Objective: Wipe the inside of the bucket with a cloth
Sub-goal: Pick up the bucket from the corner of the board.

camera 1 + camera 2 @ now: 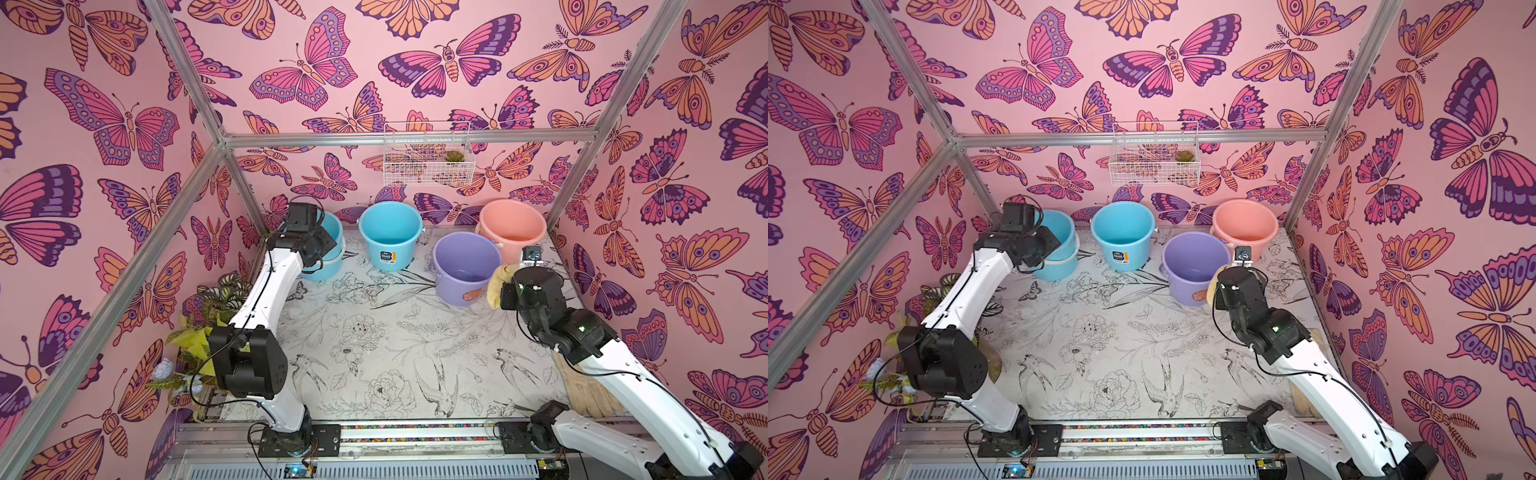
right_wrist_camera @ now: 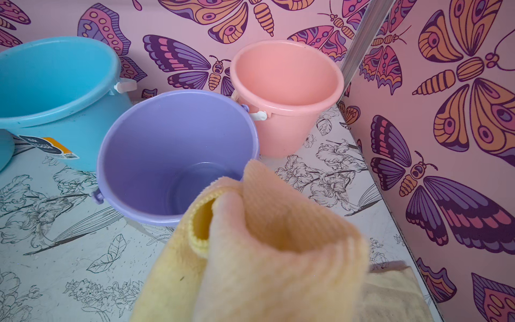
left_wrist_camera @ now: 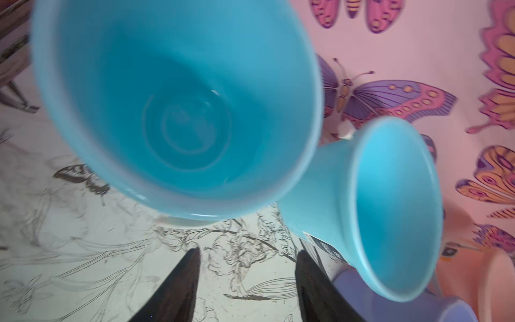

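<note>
Here bucket (image 2: 139,156) stands upright, cloth (image 2: 264,251) bunched just beside it

bucket (image 2: 156,156): smooth plastic (faint sheen) | cloth (image 2: 278,251): soft ribbed terry

The left gripper (image 3: 248,252) gapes, right arm (image 1: 615,365) outstretched.

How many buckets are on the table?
4: left sky-blue bucket, back left, partly behind the left arm; centre sky-blue bucket, back centre; lavender bucket, right of centre; salmon-pink bucket behind it. No others visible.
</note>
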You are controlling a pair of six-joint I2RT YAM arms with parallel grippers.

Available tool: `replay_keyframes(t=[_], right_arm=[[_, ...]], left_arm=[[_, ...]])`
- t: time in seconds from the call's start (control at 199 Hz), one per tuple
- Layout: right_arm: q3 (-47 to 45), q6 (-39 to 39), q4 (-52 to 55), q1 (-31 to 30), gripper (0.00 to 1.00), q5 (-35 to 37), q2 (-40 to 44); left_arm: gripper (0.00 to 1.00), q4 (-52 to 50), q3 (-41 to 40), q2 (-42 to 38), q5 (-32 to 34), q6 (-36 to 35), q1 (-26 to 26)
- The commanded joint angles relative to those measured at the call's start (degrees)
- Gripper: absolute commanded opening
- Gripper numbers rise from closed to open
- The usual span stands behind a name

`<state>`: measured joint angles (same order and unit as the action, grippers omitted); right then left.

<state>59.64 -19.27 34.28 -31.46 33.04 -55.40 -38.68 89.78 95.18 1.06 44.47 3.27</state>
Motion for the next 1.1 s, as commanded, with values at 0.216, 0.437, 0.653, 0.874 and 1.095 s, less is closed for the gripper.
replay_keyframes(t=[0.216, 0.437, 0.653, 0.874, 1.095], right_arm=[[0.61, -0.07, 0.67, 0.54, 0.0, -0.96, 0.73], [0.92, 0.02, 1.71, 0.54, 0.0, -0.4, 1.43], [1.31, -0.05, 1.95, 0.53, 0.0, -0.39, 1.39], [1.84, -0.33, 2.38, 0.53, 0.0, -0.87, 1.34], [2.49, -0.24, 3.17, 0.53, 0.0, -1.79, 1.33]], left_arm=[[0.67, 1.76, -1.34, 1.71, -2.53, 1.86, -7.45], [0.66, 1.37, 2.54, 7.71, -3.63, 1.15, -9.67], [0.54, 1.24, 2.82, 9.98, -3.51, 0.3, -10.56], [0.32, 1.32, 1.72, 8.55, -3.17, -0.76, -11.44], [0.15, 1.32, -0.44, 4.83, -2.98, -1.89, -11.83]])
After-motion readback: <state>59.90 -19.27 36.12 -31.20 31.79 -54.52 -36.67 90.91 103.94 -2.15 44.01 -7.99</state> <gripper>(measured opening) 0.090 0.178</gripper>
